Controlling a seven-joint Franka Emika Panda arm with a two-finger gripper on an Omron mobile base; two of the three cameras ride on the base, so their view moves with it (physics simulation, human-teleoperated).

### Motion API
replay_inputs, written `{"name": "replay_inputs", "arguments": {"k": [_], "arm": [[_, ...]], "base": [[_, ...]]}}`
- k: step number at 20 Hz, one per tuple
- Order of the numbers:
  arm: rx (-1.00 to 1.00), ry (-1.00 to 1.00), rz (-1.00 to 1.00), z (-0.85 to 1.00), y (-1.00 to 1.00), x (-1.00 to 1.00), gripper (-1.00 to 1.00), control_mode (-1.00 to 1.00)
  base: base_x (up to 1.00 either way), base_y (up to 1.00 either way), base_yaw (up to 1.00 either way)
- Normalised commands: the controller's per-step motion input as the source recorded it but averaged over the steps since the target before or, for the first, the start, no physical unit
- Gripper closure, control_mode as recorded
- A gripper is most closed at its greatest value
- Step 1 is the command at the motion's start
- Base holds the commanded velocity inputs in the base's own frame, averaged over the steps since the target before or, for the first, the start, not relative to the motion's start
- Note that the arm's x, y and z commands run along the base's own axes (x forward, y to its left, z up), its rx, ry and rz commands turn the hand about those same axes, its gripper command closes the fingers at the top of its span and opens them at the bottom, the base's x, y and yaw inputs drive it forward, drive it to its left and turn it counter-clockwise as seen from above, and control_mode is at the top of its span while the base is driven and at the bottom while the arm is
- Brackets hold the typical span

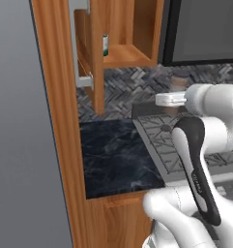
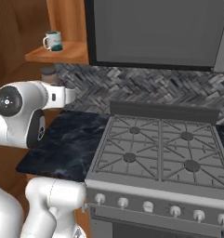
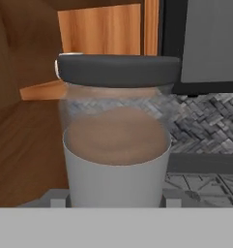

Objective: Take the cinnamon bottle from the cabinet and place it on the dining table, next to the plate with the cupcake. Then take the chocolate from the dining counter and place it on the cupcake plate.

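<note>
While the cinnamon bottle [image 3: 117, 140] sits upright between the gripper [image 3: 116, 202] fingers, apparently pinched low on its body, it looks light, rigid and smooth, so gripping mid-body below the cap seems safest.

Through the hand camera I see the cinnamon bottle [image 3: 117, 135] upright and close, dark grey cap on top, brown powder inside. Behind it: wooden cabinet [image 3: 106, 31] shelf, herringbone backsplash [image 3: 205, 126] at right.

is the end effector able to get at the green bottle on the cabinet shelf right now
Probably not: the cabinet door stands open, but the end effector is holding the cinnamon bottle.
</note>
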Motion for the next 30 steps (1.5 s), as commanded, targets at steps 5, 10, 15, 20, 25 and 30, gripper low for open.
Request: {"name": "replay_inputs", "arguments": {"k": [5,10,15,20,25,30], "arm": [[0.0,0.0,0.0,0.0,0.0,0.0,1.0,1.0],[0.0,0.0,0.0,0.0,0.0,0.0,1.0,1.0],[0.0,0.0,0.0,0.0,0.0,0.0,1.0,1.0],[0.0,0.0,0.0,0.0,0.0,0.0,1.0,1.0],[0.0,0.0,0.0,0.0,0.0,0.0,1.0,1.0],[0.0,0.0,0.0,0.0,0.0,0.0,1.0,1.0]], "base": [[-1.0,-0.05,-0.42],[-0.66,-0.01,-0.75],[-0.33,-0.02,-0.83],[-0.2,0.0,-0.87],[0.0,0.0,-0.94],[0.0,0.0,-0.92]]}}
